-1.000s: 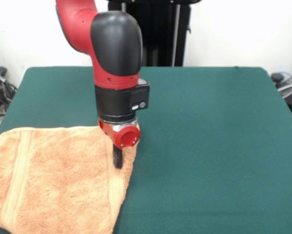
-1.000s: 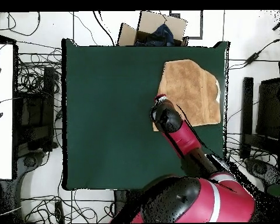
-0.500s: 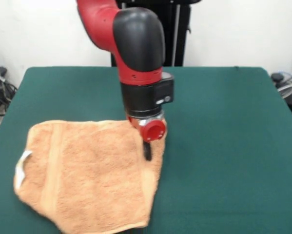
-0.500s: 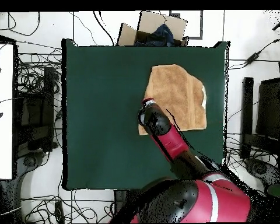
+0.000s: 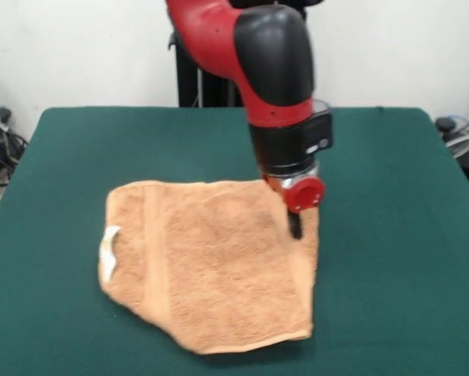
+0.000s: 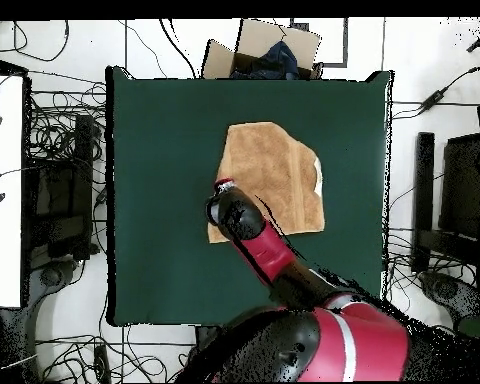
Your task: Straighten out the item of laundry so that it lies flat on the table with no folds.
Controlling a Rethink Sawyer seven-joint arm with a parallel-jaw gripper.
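The tan-orange towel (image 5: 211,258) lies on the green table (image 5: 391,196), left of the middle in the front view. Its near edge is slanted and uneven, and its white label (image 5: 108,241) sits at its left edge. My gripper (image 5: 296,229) comes down on the towel's right border, near the far right corner. Its dark fingers are together and pinch the cloth. In the overhead view the towel (image 6: 269,172) lies near the middle of the table (image 6: 164,180), and the arm's wrist (image 6: 234,212) covers its lower left corner and hides the gripper.
A cardboard box (image 6: 269,50) with dark cloth stands on the floor beyond the table's top edge in the overhead view. Cables (image 6: 54,130) lie on the floor on both sides. The black pedestal (image 5: 207,82) stands behind the table.
The gripper has moved to the right in the front view and the towel has slid with it, from the table's left edge toward the middle. The whole towel now lies on the table.
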